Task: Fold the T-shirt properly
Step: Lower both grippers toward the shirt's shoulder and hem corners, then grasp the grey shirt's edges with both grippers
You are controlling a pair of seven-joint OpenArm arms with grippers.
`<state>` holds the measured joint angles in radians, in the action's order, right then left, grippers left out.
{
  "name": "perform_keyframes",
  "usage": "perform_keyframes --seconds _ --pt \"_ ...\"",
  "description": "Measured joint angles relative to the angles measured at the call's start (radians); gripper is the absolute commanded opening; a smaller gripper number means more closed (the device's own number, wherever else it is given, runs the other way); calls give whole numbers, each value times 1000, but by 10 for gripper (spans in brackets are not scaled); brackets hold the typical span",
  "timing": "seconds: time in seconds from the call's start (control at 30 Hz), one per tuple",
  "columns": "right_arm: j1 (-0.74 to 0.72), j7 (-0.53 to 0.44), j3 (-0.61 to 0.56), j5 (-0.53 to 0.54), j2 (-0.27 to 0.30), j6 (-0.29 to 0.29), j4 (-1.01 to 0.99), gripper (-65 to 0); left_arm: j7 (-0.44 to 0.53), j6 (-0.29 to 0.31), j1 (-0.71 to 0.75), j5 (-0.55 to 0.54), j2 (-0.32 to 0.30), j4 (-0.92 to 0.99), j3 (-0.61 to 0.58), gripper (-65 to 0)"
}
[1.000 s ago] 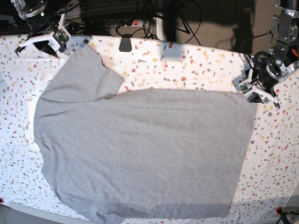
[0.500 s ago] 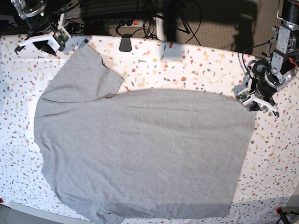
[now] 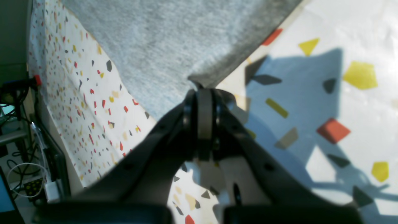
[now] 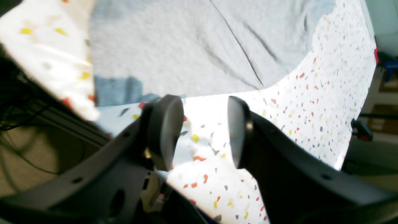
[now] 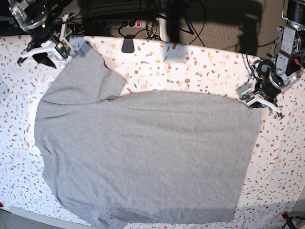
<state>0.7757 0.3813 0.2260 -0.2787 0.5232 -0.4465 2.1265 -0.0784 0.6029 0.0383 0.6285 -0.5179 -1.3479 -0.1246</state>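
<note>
The heather-grey T-shirt lies spread flat on the speckled table, plain side up, with one sleeve pointing to the far left. My left gripper is at the shirt's far right hem corner. In the left wrist view it is shut, with the tip of the shirt corner pinched between its jaws. My right gripper is open and empty just beyond the sleeve's end. In the right wrist view its fingers stand apart above bare table, the sleeve ahead of them.
A power strip and cables lie behind the table's far edge. A black clamp sits on that edge. The shirt's near side reaches the table's front edge. A red clamp is at the front right corner.
My left gripper has come down onto the hem corner and shut on it. My right gripper has shifted slightly toward the sleeve end. The shirt has not moved.
</note>
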Motion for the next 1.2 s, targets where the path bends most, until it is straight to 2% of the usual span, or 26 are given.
perform_keyframes --seconds 0.1,0.33,0.43,0.5,0.67,0.93,1.07,1.2 --pt "-79 11 -53 -5 19 2 -57 -364 0 0 0 0 0 0 0 -650" --pt "-192 13 -207 -113 142 -1 -216 -364 0 0 -2 0 0 0 0 -650" --pt "-222 13 -229 -109 169 5 -271 -364 0 0 -2 0 0 0 0 -650" --pt "-237 11 -230 -111 187 30 -294 -364 0 -1 -2 0 0 0 0 -650" --pt "-252 1 -229 -111 253 31 -357 -364 1 -75 0 -24 0 0 0 -650" --pt "-320 -72 -253 -112 258 31 -473 -364 1 -79 0 -27 2 0 0 -650" --pt "-385 -71 -335 -112 259 43 -513 -364 1 -80 0 -27 3 0 0 -650" --pt "-463 -26 -439 -118 259 47 -560 -364 0 -80 0 -27 3 0 0 -650"
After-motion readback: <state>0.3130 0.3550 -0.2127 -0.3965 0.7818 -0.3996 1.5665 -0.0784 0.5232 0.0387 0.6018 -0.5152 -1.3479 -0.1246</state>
